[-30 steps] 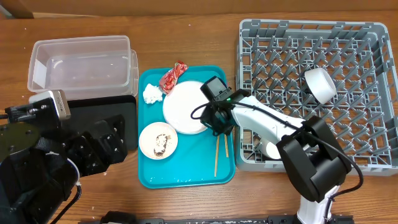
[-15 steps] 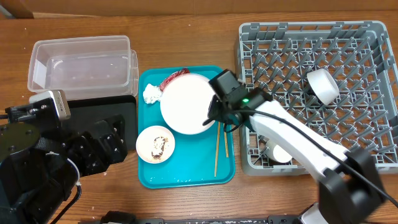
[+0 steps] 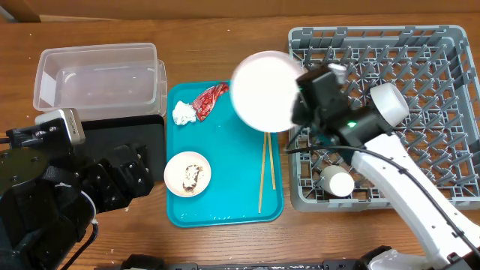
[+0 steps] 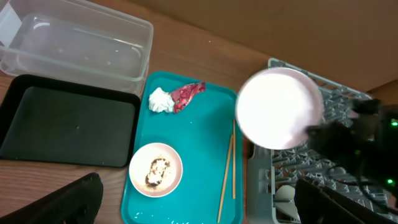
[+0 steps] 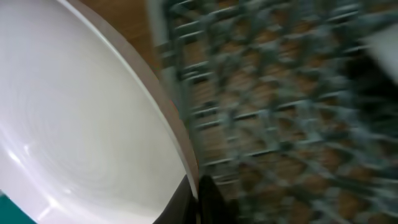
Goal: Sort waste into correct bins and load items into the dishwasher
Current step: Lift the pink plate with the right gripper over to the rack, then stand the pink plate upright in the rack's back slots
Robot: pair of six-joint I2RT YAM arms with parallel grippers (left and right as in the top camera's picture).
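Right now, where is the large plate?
In the overhead view the plate is held up by the right pincer over the far right corner of the teal tray, beside the dish rack.

Our R arm (image 3: 390, 176) stretches up & across, wrist lifted, R pincer (image 3: 295, 114) clamped tight on plate (image 3: 261, 90) rim. Our L arm (image 3: 45, 195) sits high, L pincer (image 4: 198, 190) fingers spread wide, gripping nothing.

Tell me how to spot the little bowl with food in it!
Find the teal tray in the middle of the table. The bowl sits in its near left corner, left of the chopsticks. It is the only round white dish on the tray, with brownish scraps inside, unlike the crumpled napkin and red wrapper at the far end.
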